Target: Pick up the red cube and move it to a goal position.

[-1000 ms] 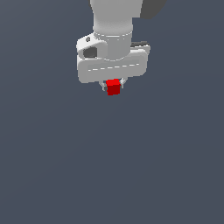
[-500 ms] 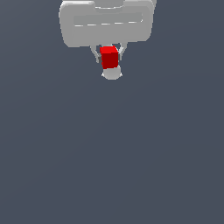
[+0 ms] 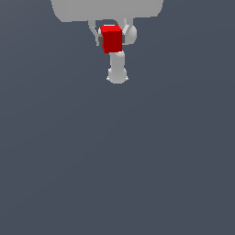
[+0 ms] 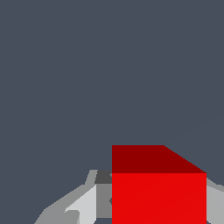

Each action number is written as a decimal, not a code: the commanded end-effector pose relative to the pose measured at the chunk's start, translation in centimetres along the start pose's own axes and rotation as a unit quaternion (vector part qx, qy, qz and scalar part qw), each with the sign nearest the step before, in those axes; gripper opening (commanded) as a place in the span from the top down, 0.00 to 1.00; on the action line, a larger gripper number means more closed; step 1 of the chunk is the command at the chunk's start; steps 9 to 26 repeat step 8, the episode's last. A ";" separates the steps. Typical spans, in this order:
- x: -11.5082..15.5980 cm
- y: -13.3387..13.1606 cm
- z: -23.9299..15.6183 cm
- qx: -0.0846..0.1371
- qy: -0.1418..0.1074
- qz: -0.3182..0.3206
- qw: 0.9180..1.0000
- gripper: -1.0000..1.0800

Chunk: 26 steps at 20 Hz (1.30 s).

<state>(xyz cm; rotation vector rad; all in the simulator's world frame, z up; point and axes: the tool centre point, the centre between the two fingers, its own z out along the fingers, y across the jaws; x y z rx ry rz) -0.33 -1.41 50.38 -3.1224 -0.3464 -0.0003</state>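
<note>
**A:** What does the exterior view show?

**B:** A flat, dark grey-blue ground fills nearly the whole picture. At the top edge is the pale grey underside of the robot's hand, cut off by the frame. Below it hangs the gripper, its fingers closed in on the red cube, one finger on each side, touching it. The cube sits between the fingertips, its faces plain and matte. Just beneath it, and a little toward the exterior view's right, are rounded pale grey arm parts, seen beyond the cube.

**A:** Why is it held that way?

**B:** My judgement: the cube is pinched by two opposite flat faces so it cannot twist while it is carried toward the goal. No goal marker is visible, so I cannot say how near it is.

**A:** And the wrist view?

**B:** The red cube looms large against the same grey ground, a bright face toward the camera and a darker face above it. A pale grey finger presses one side; a sliver of the other finger shows at the opposite side. The gripper is narrowed to the cube's width and holds only the cube.
</note>
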 end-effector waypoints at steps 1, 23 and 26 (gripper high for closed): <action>0.0 0.1 -0.6 0.000 0.000 0.000 1.000 1.00; 0.1 0.1 -1.1 0.000 0.000 0.000 1.000 1.00; 0.1 0.1 -1.1 0.000 0.000 0.000 1.000 1.00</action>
